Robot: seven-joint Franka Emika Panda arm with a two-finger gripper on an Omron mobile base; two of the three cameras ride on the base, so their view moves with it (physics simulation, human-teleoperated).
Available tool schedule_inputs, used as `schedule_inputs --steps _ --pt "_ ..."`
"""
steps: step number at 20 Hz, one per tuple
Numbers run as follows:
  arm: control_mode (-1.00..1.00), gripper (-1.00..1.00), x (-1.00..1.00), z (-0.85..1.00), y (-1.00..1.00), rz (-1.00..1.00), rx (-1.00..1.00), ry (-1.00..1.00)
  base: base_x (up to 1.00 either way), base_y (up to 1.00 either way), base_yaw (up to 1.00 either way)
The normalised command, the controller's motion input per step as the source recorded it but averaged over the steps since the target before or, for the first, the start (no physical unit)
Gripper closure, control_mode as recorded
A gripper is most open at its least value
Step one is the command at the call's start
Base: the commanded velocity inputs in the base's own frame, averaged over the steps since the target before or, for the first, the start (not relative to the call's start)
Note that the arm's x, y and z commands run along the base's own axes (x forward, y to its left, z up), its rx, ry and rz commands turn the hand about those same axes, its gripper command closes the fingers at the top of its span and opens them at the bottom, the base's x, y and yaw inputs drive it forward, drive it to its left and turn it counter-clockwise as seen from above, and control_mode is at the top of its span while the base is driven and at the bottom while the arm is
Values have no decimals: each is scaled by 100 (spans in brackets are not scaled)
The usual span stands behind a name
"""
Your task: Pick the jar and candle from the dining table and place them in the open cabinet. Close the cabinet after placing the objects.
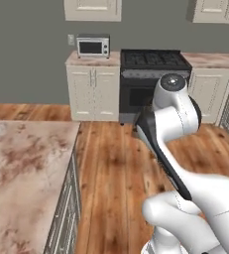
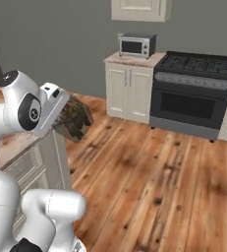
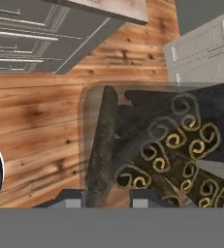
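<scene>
My gripper (image 2: 61,112) is shut on the jar (image 2: 75,118), a clear glass cylinder full of dark brown-green sticks, and holds it tilted in the air beside the dining table's corner. In the hand view the jar (image 3: 152,145) lies across the frame just above my gripper (image 3: 108,203), with the wooden floor below it. The dining table (image 1: 22,168) with its marbled reddish-brown top stretches along the left, and its cream panelled base (image 2: 36,162) stands behind my arm. The candle is out of view. Whether any cabinet door stands open I cannot tell.
Cream wall cabinets (image 1: 92,10) (image 2: 140,10) hang at the top. A toaster oven (image 1: 92,47) sits on a cream counter unit (image 1: 92,92). A black stove (image 1: 153,74) stands to its right. Wooden floor (image 2: 154,167) lies between table and counters.
</scene>
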Motion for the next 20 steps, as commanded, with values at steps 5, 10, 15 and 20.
schedule_inputs --steps 5,10,15,20 --pt "100 100 0 0 0 0 0 0 58 -9 -37" --pt "100 100 0 0 0 0 0 0 64 0 -38" --pt "100 100 0 0 0 0 0 0 84 0 -34" --pt "100 100 0 0 0 0 0 0 99 2 -30"
